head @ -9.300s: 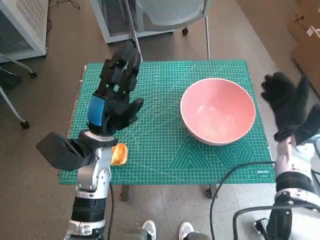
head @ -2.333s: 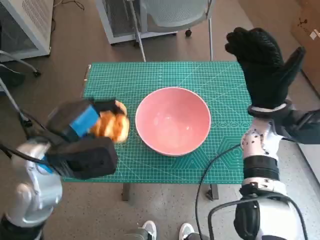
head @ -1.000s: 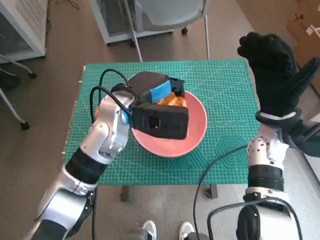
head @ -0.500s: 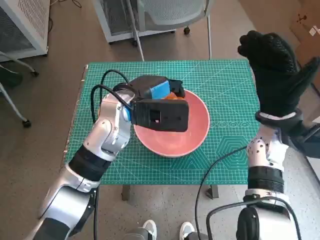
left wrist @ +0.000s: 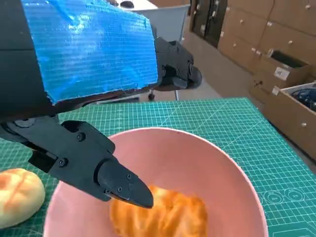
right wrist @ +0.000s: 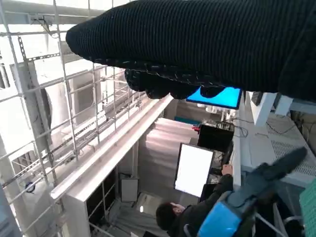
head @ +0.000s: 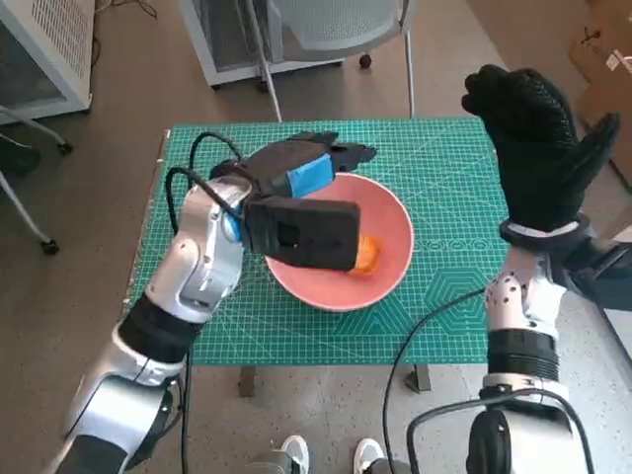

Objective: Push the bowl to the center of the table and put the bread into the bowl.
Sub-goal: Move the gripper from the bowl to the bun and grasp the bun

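The pink bowl (head: 393, 219) stands near the middle of the green mat (head: 449, 296). An orange-brown bread (head: 364, 255) lies inside it, free of any hand; the left wrist view shows that bread (left wrist: 165, 215) on the bowl's (left wrist: 217, 168) floor. My left hand (head: 302, 170) hovers over the bowl's far left rim with its fingers (left wrist: 174, 69) spread and holds nothing. A paler bun (left wrist: 17, 191) lies on the mat beside the bowl, hidden under my arm in the head view. My right hand (head: 533, 148), also seen as the glove (right wrist: 197, 44), is raised off the table's right edge, spread and empty.
A black cable (head: 420, 331) crosses the mat's front right corner. A chair (head: 326, 30) and a white cabinet (head: 44, 44) stand behind the table. Shoes (head: 296, 454) show below the front edge. A person (right wrist: 197, 215) sits by a monitor (right wrist: 193, 170).
The bread has left my left hand and now lies in the bowl. That hand's fingers have spread and it has drawn back toward the far left rim. The right hand has risen and turned.
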`<state>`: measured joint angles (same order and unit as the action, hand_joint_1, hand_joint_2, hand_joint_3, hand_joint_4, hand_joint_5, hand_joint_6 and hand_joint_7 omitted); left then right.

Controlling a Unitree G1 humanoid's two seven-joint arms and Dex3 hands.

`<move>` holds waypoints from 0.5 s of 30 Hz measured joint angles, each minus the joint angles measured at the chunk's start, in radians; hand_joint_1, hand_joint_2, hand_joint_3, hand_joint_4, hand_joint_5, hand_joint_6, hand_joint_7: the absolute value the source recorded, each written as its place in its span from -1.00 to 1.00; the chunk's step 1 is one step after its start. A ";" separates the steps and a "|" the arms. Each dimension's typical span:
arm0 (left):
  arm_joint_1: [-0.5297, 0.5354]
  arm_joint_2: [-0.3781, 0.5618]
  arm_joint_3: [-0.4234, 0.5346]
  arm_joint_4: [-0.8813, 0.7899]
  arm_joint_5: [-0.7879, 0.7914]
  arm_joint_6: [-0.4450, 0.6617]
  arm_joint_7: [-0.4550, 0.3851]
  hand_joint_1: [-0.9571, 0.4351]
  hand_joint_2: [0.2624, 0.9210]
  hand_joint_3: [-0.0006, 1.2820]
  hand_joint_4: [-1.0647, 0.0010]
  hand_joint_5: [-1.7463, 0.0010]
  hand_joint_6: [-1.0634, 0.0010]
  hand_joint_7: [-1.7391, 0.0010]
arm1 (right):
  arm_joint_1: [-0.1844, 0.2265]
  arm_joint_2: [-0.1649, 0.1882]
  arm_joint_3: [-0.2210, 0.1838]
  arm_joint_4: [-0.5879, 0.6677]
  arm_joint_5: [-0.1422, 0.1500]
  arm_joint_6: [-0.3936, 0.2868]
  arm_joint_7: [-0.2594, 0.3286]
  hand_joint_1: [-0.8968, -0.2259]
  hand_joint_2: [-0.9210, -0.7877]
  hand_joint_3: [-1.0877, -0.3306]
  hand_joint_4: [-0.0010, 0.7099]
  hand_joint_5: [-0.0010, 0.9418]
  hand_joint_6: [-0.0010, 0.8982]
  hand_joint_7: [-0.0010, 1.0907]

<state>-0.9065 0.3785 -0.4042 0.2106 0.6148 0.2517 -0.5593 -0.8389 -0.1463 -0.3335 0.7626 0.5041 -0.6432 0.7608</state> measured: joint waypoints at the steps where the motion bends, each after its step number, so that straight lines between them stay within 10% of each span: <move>1: 0.009 0.012 0.008 -0.021 0.000 -0.001 0.000 -0.46 0.52 -0.99 1.00 1.00 0.66 0.98 | 0.000 -0.001 0.000 0.003 0.000 0.001 0.003 -0.21 -1.00 0.06 -0.23 -1.00 -0.19 -0.99; 15: 0.092 0.192 0.206 -0.277 -0.074 0.016 -0.072 -0.36 0.52 -1.00 1.00 1.00 0.61 0.98 | -0.003 -0.005 -0.001 0.024 0.003 0.014 0.017 -0.23 -1.00 0.09 -0.24 -1.00 -0.18 -0.99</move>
<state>-0.8142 0.5706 -0.1984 -0.0662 0.5403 0.2679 -0.6315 -0.8418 -0.1515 -0.3341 0.7862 0.5075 -0.6293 0.7780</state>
